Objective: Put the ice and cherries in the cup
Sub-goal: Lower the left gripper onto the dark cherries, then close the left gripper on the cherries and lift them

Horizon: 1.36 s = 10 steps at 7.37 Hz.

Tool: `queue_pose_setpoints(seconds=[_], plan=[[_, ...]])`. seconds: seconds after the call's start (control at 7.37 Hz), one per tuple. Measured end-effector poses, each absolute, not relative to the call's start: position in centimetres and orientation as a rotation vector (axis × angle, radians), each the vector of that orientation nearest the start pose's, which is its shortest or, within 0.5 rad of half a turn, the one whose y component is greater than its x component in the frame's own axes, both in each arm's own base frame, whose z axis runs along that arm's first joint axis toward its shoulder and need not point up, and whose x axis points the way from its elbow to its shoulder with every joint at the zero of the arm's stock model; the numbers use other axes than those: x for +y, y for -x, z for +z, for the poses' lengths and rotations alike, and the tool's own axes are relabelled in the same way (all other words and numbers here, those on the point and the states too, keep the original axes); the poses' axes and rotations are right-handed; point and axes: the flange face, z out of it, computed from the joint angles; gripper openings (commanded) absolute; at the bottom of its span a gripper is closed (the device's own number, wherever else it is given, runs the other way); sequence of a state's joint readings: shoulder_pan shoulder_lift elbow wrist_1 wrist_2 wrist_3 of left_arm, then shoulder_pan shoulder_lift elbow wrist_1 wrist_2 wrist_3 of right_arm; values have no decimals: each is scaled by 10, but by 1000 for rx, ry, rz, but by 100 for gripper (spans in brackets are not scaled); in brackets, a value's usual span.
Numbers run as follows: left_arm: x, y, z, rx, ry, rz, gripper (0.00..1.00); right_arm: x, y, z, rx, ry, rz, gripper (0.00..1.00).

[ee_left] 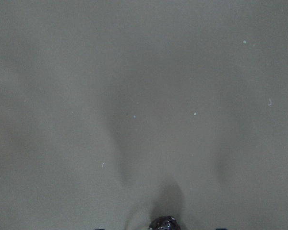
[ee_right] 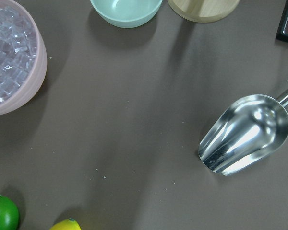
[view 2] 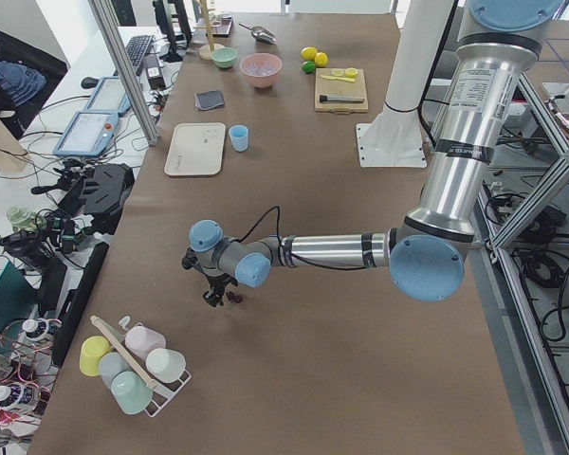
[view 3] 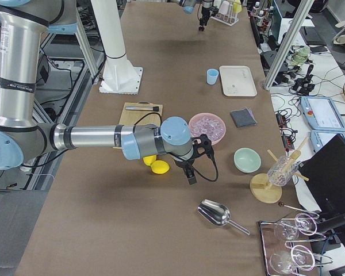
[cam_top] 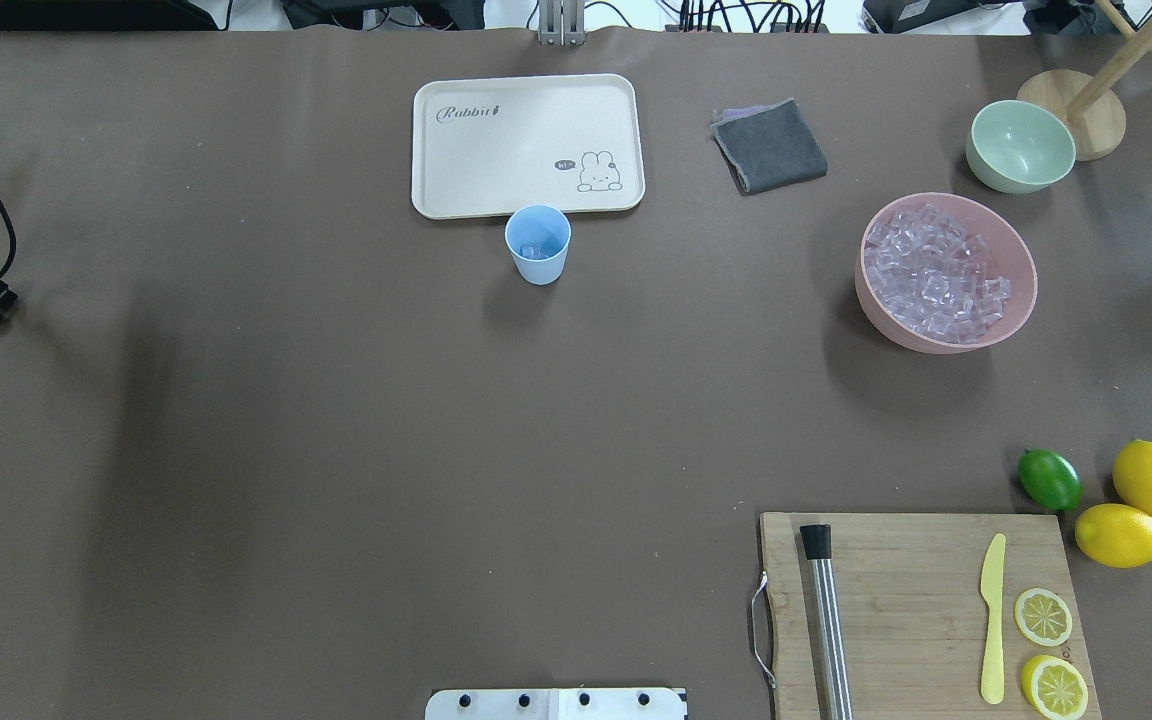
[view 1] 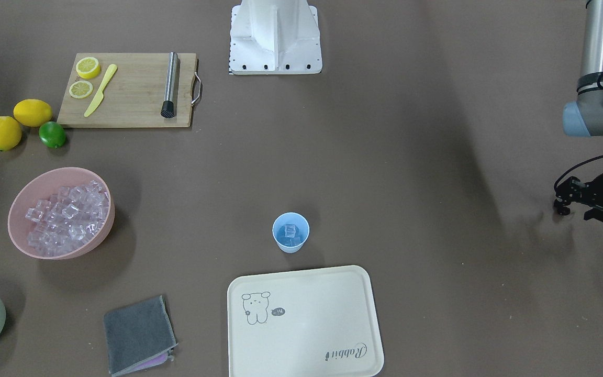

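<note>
The light-blue cup (view 1: pixel 291 233) stands in front of the cream tray (cam_top: pixel 496 150) and holds a few clear ice cubes (view 1: pixel 291 229); it also shows in the overhead view (cam_top: pixel 538 245). More ice (cam_top: pixel 936 275) fills the pink bowl (cam_top: pixel 896 335). The dark cherries (view 2: pixel 234 297) lie on the table at the robot's far left end, and they show at the bottom edge of the left wrist view (ee_left: pixel 163 224). My left gripper (view 2: pixel 211 299) hangs just over them, its fingers apart. My right gripper (view 3: pixel 191 175) hovers past the pink bowl, and I cannot tell whether it is open or shut.
A metal scoop (ee_right: pixel 245 136) lies near the right gripper, beside a pale green bowl (cam_top: pixel 1021 145). A cutting board (cam_top: pixel 916 600) carries a muddler, a yellow knife and lemon slices. Two lemons, a lime (cam_top: pixel 1049 478) and a grey cloth (cam_top: pixel 769 145) are also there.
</note>
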State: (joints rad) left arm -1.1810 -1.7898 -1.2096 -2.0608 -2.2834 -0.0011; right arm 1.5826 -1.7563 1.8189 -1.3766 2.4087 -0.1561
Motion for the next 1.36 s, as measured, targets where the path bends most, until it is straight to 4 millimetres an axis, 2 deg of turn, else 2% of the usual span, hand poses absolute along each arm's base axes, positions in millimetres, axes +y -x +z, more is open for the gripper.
queue_pose_setpoints(seconds=[0.27,0.81,1.36], plan=[[-581,-166,672,763,-188,491,32,-432,-65,599,-774,-266,-224,99],[-582,-166,667,768,-187,460,31,-435,-66,598,-760,-253,-219,99],[-611,-177,608,786,-199,403,30,-435,-66,598,-760,-254,-219,99]])
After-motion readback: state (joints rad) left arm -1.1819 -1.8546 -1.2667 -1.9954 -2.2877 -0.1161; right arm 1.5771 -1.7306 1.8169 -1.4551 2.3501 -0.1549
